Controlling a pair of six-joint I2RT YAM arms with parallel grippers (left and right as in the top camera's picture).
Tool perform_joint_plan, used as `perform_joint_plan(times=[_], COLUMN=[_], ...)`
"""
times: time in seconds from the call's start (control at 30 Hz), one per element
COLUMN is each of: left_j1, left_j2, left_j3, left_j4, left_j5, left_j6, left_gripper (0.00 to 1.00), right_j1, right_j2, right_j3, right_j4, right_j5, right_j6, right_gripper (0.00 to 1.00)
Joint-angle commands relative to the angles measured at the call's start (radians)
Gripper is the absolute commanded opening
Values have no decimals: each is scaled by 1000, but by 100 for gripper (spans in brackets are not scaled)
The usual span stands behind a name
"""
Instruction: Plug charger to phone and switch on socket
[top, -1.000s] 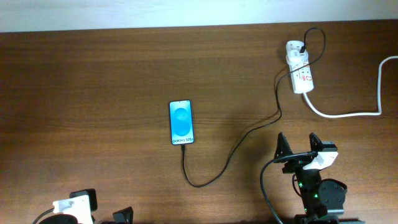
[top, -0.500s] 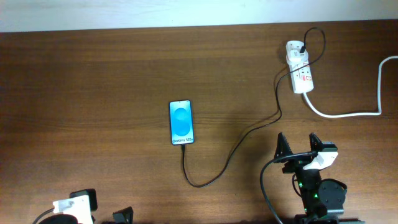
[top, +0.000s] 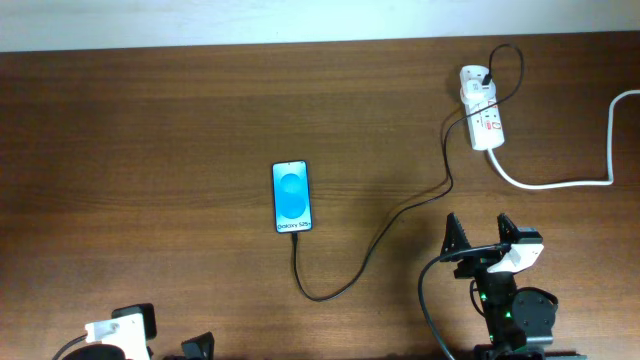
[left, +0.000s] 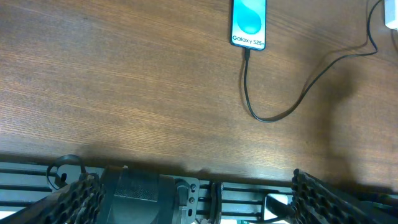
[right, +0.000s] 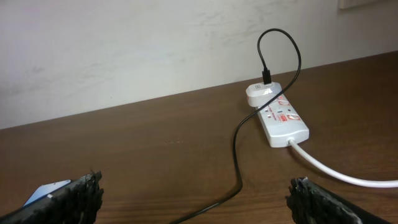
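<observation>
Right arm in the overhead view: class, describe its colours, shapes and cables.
The right gripper has two black, pointed fingers on a white block, then a black rounded body with a small green light. A black arm cable loops beside it.

A slim black-edged smartphone with a bright blue screen is lying flat near the middle of the brown wooden worktop. A thin black charger cable is meeting its near edge, looping down and curving away rightward. The left gripper is hanging with its fingers spread wide, nothing between them.
</observation>
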Motion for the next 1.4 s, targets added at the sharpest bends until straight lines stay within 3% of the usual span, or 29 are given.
perform_joint_plan(times=[0.0, 0.1, 0.27, 0.43, 0.53, 0.9, 1.03, 1.23, 1.37], left_j1=[-1, -2, -73, -176, -173, -38, 7, 24, 31], left_j2=[-56, -127, -245, -263, -268, -435, -435, -435, -435], left_j3=[-27, -83, -273, -542, -683, -1094, -1141, -1160, -1184], left_j4=[4, 98, 538, 864, 987, 1402, 1531, 1569, 1624], left_j5=[-2, -19, -52, -331, -415, -410, -303, -248, -245], left_j6=[2, 1, 2, 2, 2, 8, 195, 395, 411], left_gripper=[99, 99, 99, 99, 99, 99, 99, 99, 99], right_j1=[6, 6, 6, 6, 6, 6, 6, 6, 6], right_j2=[-11, -11, -11, -11, -11, -11, -11, -11, -11], right_j3=[-5, -5, -5, -5, -5, -5, -5, -5, -5], right_j4=[-5, -5, -5, -5, -5, -5, -5, -5, -5], right_j5=[9, 9, 9, 9, 8, 9, 9, 9, 9], right_j6=[2, 2, 2, 2, 2, 2, 2, 2, 2], right_gripper=[98, 98, 98, 99, 98, 98, 98, 98, 98])
